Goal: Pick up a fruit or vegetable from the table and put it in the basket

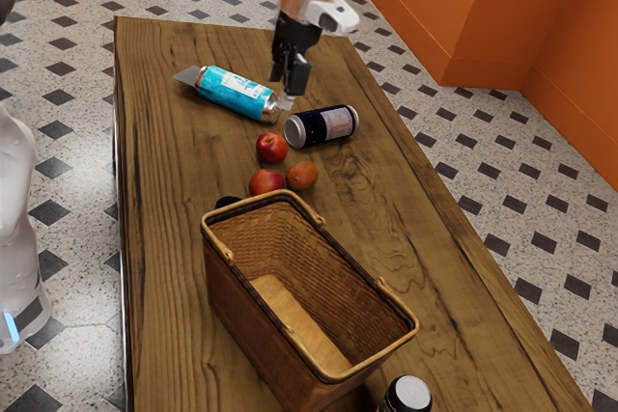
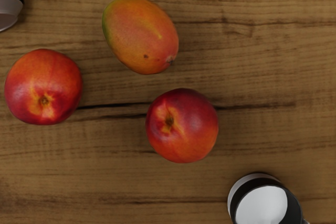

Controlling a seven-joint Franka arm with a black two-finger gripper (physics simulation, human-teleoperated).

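1. Gripper [image 1: 286, 91], exterior view: above the table [image 1: 154, 238], near the blue can [image 1: 237, 94] and dark can [image 1: 323, 126]; you cannot tell whether it stands wide or narrow.
2. Fruit, exterior view: you see the first nectarine [image 1: 271, 148] near the dark can, the second nectarine [image 1: 266, 182] and the mango [image 1: 302, 176] side by side near one end of the basket [image 1: 256, 320]; all three lie on the table, outside it.
3. Fruit, wrist view: you see both nectarines and the mango lying apart, the second nectarine nearest the white-topped dark object [image 2: 261, 206].
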